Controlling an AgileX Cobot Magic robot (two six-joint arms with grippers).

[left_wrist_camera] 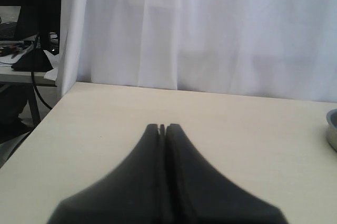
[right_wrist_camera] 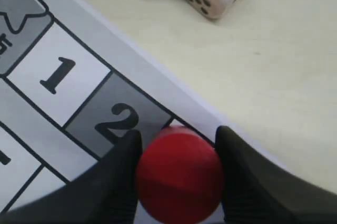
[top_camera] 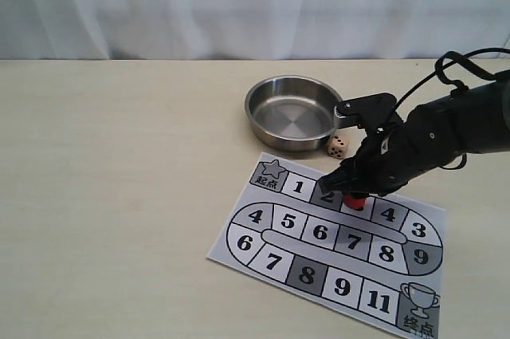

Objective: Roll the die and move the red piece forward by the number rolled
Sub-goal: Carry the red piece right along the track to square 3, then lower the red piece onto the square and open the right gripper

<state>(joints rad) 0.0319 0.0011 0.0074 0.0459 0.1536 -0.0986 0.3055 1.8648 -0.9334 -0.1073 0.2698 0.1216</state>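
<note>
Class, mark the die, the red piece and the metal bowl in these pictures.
die (top_camera: 338, 146): exterior view, middle of the cube.
red piece (right_wrist_camera: 179, 174): right wrist view, its round top.
metal bowl (top_camera: 256, 108): exterior view, left inner wall.

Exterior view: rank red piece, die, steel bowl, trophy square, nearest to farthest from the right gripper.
1. red piece, held in the right gripper.
2. die, just beyond, off the board.
3. steel bowl, behind the die.
4. trophy square, board's near right corner.
</note>
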